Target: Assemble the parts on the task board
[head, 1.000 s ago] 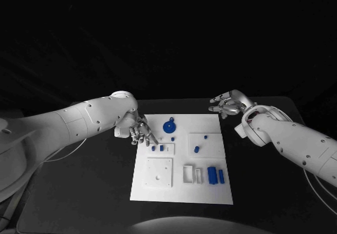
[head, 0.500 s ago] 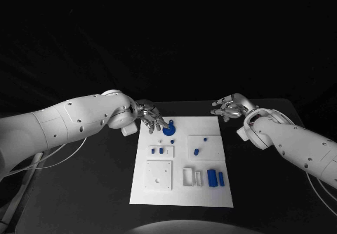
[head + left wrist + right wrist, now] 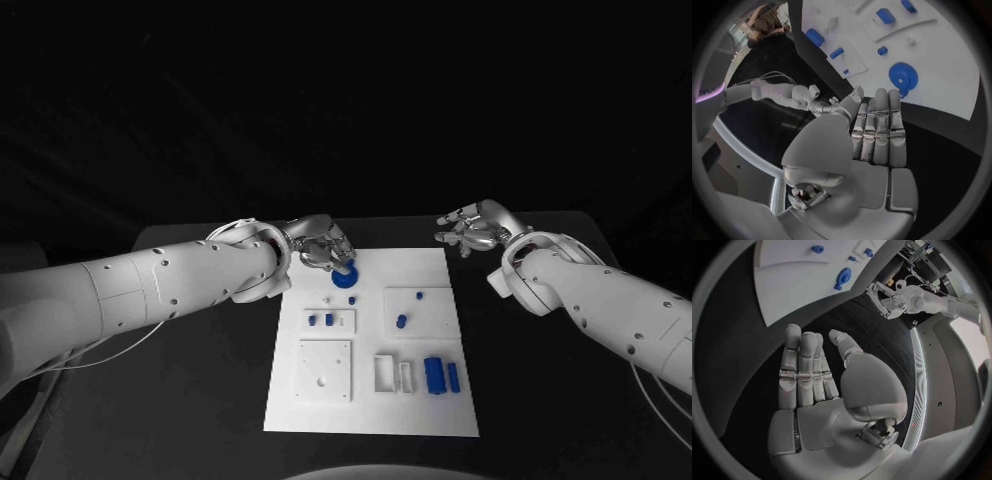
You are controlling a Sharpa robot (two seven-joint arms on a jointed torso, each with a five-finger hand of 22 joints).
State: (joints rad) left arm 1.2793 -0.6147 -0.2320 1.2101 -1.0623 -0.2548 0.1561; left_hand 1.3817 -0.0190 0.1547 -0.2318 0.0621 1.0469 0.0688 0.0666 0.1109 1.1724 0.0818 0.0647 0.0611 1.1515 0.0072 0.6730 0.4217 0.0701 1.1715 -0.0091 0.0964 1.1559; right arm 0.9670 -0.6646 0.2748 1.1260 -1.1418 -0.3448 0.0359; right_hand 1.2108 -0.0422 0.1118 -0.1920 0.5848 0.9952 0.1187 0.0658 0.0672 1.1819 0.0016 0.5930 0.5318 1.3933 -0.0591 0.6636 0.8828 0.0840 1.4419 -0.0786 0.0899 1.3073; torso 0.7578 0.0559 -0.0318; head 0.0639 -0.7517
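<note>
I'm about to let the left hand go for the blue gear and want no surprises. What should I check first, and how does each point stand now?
1. Left hand holds nothing: ok; the left wrist view shows its fingers straight and bare.
2. Left hand near the blue gear: ok, at the task board's far end beside it.
3. Fingers touching the gear: cannot tell.
4. Gear free of other parts: ok, it lies apart.
5. Right hand out of the way: ok, off the board's far right corner, holding nothing.
</note>
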